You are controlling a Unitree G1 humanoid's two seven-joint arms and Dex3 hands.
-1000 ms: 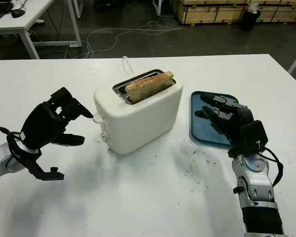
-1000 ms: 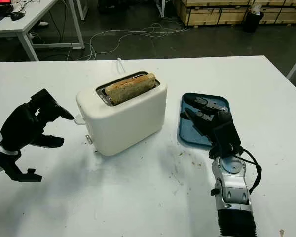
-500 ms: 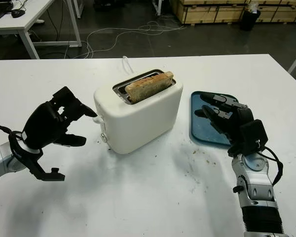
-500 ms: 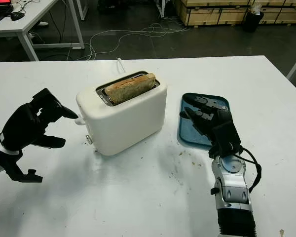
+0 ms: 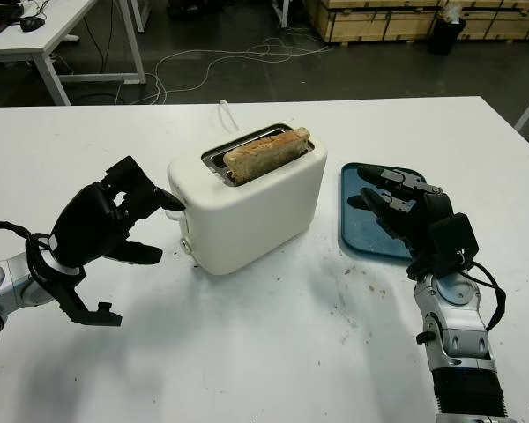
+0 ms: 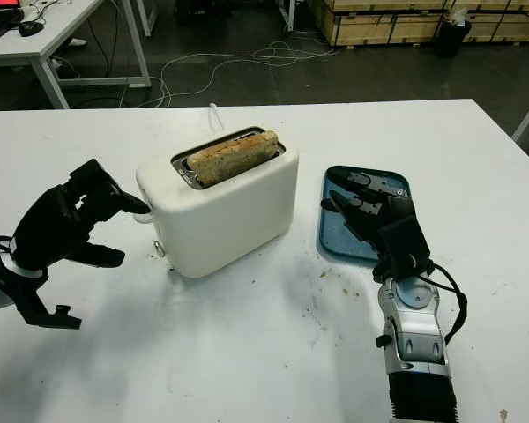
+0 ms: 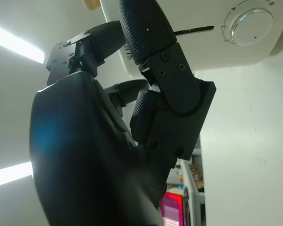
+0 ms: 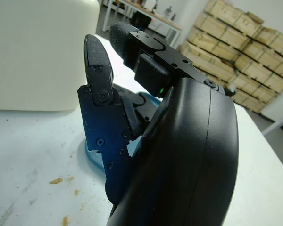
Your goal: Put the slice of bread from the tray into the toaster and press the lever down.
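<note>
The toaster [image 5: 247,203] stands mid-table and blocks the straight way between the two hands. The left hand [image 5: 101,225] is close against its lever end, fingertips [image 5: 169,201] at the lever [image 5: 178,212], with bare table [image 5: 247,352] behind and in front of it. The bread slice [image 5: 266,152] stands up out of the slot. The right hand [image 5: 404,211] hangs over the blue tray [image 5: 357,189], a narrow gap between tray and toaster wall.
</note>
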